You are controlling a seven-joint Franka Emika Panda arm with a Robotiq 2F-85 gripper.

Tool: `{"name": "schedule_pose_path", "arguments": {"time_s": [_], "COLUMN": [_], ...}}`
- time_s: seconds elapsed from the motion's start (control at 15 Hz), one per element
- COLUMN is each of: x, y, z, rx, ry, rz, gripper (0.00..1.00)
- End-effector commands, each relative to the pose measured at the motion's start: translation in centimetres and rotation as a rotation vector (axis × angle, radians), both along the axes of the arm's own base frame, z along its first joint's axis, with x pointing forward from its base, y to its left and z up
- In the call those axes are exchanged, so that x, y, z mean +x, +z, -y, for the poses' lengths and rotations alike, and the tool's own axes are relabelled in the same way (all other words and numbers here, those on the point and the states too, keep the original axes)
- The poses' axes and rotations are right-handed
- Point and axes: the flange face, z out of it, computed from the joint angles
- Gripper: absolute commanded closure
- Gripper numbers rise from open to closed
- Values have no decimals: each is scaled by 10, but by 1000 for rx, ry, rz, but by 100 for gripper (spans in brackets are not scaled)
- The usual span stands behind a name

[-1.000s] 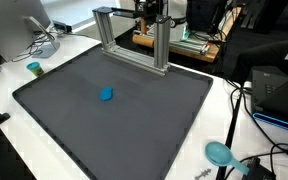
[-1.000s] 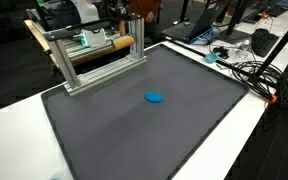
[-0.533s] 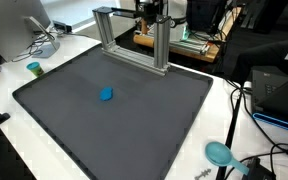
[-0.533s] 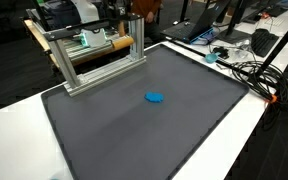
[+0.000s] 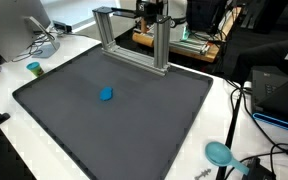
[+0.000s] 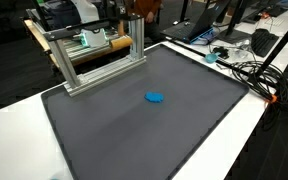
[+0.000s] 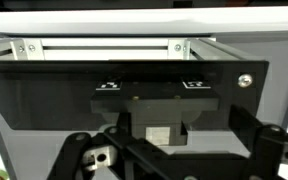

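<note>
My gripper (image 5: pixel 152 12) hovers at the back of the table, just behind the top of an aluminium frame (image 5: pixel 134 38), also visible at the far edge in an exterior view (image 6: pixel 96 52). In the wrist view the gripper (image 7: pixel 174 152) looks at the frame's silver bar (image 7: pixel 104 46) and a black crosspiece (image 7: pixel 134 85) with two small markers. Its dark fingers (image 7: pixel 79 152) stand wide apart, open, gripping nothing. A small blue object (image 5: pixel 106 94) lies apart from it on the dark mat (image 5: pixel 144 125), seen in both exterior views (image 6: pixel 155 97).
The mat (image 6: pixel 154 135) covers most of a white table. A teal cup (image 5: pixel 33 69) stands off the mat near a monitor stand. A teal round thing (image 5: pixel 219 152) and cables (image 6: pixel 246 70) lie along the table's side. Cluttered desks stand behind the frame.
</note>
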Motion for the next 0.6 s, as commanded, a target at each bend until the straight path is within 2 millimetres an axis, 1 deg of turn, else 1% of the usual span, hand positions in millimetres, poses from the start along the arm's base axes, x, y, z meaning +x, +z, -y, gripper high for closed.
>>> {"name": "schedule_pose_path", "arguments": {"time_s": [0.0,0.27,0.47,0.53], "x": [-12,-10,-20,-9], "y": [27,39,52,41], "z": [1,19,20,20], "rx": [-69,-93,-93,-78], "ry": [-79,-171,-148,-152], "rz": [91,121,156,124], "gripper": [0,0,0,0]}}
